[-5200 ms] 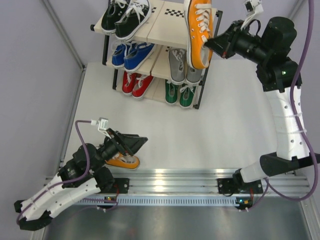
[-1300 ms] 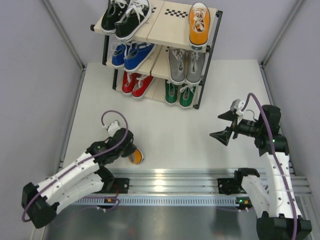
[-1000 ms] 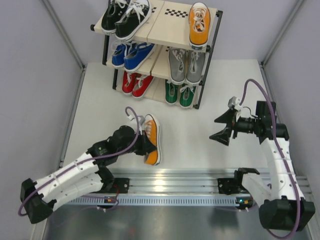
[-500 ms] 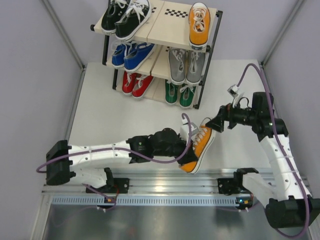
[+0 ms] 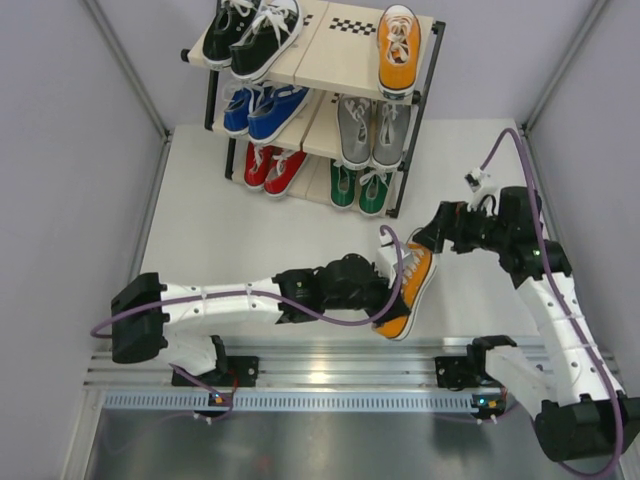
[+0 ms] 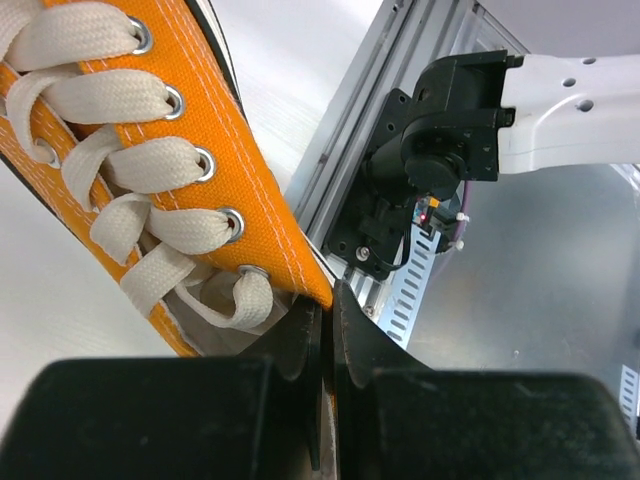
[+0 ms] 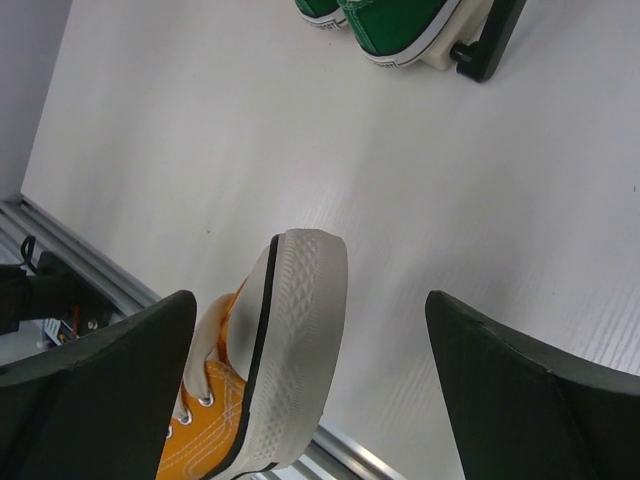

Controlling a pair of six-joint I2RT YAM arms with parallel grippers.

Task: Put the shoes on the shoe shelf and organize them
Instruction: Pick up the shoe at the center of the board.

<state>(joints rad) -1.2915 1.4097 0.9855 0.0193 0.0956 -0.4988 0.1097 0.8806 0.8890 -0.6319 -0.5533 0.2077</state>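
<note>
Your left gripper (image 6: 322, 318) is clenched on the canvas rim of the orange shoe (image 5: 408, 285), just by the top eyelet. It holds the shoe close to the near edge of the table (image 5: 250, 230), right of the middle, with the toe pointing toward the far right corner; the sole is held up off the surface. Your right gripper (image 7: 310, 300) is spread wide, its fingers (image 7: 100, 390) either side of the white toe cap and gripping nothing. Expect the shoe to be light but floppy — the canvas will fold under a pinch, while the rubber toe and sole look stiff and grippy. For a hand-over, close on the sole edges around the toe or midfoot rather than on laces or cloth. Its mate (image 5: 398, 45) stands at the right end of the top tier of the shoe shelf (image 5: 325, 45) at the far edge — aim just beside it.
</note>
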